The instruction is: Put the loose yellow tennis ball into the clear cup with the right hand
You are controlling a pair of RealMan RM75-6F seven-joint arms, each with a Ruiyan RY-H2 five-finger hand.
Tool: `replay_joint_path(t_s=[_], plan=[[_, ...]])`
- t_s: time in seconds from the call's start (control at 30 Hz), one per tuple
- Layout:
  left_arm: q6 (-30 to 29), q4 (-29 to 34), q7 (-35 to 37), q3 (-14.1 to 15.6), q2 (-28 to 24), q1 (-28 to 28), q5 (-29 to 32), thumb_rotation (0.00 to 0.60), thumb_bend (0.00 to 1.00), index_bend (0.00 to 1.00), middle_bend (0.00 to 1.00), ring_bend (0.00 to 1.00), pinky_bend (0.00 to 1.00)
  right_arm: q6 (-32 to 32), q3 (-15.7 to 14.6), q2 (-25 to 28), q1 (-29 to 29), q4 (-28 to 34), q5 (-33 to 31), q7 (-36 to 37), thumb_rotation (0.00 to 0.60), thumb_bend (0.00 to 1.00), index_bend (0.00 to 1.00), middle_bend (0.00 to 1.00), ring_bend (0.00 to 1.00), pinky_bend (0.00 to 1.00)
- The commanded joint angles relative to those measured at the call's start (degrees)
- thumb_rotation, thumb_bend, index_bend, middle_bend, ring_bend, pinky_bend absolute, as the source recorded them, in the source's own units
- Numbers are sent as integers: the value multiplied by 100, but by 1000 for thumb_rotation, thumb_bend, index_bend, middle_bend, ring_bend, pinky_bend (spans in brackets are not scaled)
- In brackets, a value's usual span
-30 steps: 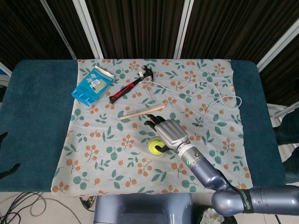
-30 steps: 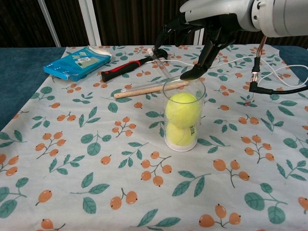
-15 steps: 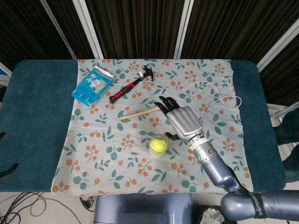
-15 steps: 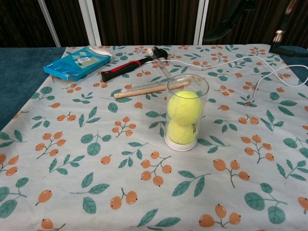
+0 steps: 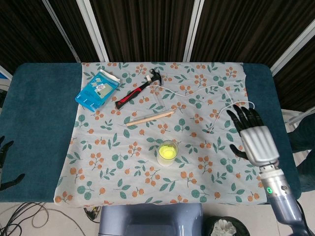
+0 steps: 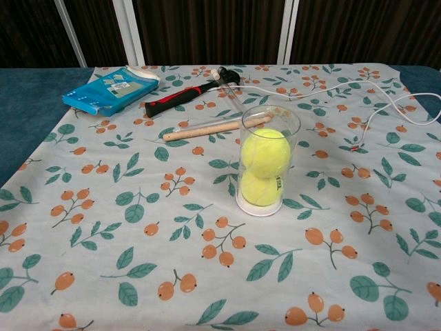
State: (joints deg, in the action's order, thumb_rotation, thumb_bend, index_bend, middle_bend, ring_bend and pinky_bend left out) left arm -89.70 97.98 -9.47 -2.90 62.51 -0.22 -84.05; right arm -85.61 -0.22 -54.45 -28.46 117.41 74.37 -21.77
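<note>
The yellow tennis ball sits inside the clear cup, stacked on a second ball that fills the bottom. The cup stands upright near the middle of a leaf-and-berry patterned cloth spread over the teal worktop; behind the worktop hang dark panels with pale uprights.

Just beyond the cup lies a wooden stick, and further back a red-and-black hammer. A blue packet rests at the cloth's far left corner. A white cable loops across the far right part of the cloth.

The right hand shows only in the head view — well apart from the cup, over the right edge of the cloth where it meets the teal surface. Its fingers are spread, pointing away from the robot, and it holds nothing.

At the left border of the head view, dark fingertips of the left hand appear; they are spread.
</note>
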Motion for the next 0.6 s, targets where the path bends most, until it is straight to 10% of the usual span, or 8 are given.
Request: replay_joint_path(t_s=[0.03, 0.6], plan=[[-8, 8, 24, 16, -10, 3, -35, 600, 21, 136, 0, 0, 0, -890, -637, -504, 910, -1001, 887, 457, 600, 308, 89, 5, 44, 87], [40, -1, -58, 74, 24, -25, -131, 600, 20, 136, 0, 0, 0, -1398, -504, -1581, 1750, -2721, 1263, 744, 600, 308, 89, 5, 43, 87]])
